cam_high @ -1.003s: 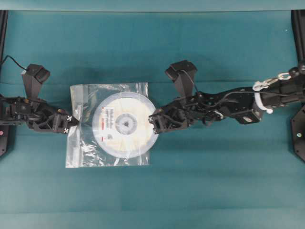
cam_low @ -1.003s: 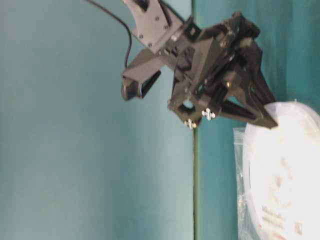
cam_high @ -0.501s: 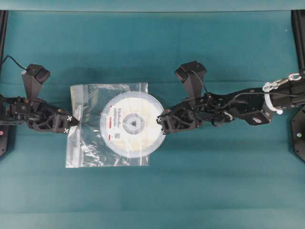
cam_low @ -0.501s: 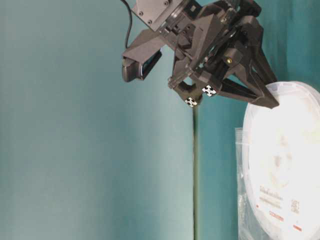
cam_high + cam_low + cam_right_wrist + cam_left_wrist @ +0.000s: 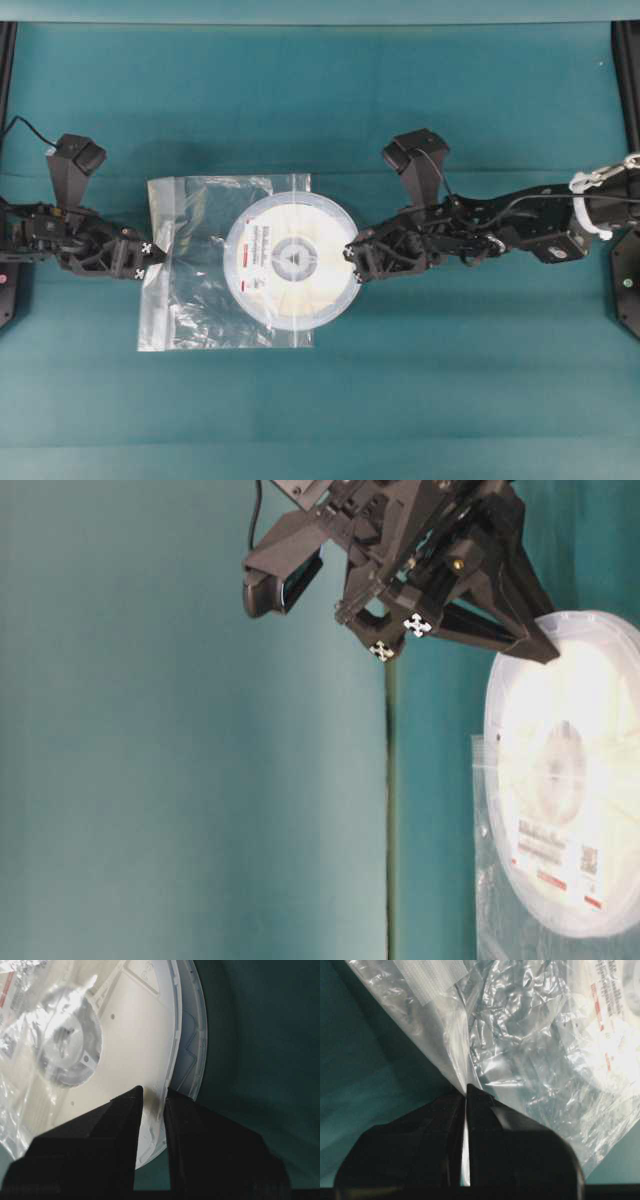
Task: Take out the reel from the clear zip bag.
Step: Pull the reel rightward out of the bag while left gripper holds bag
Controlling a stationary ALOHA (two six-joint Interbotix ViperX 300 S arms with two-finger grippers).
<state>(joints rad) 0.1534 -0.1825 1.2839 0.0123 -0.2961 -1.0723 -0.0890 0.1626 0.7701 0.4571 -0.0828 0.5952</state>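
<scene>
Pinching the bag's point(image 5: 195, 265) left edge, the left hand point(image 5: 158, 256) was clamped shut; the right hand point(image 5: 353, 262) gripped the reel's point(image 5: 292, 260) rim, reel half outside the bag mid-desk point(image 5: 450, 380).

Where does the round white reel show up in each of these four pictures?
Overhead: the reel lies mid-table, partly out of the clear zip bag on its right side.
Table-level: at the right edge, standing tall in the picture.
Left wrist: top right corner, blurred behind crinkled plastic.
Right wrist: fills the left half.
Shared landmark in all but the left wrist view: the right gripper pinching the reel's rim.
</scene>
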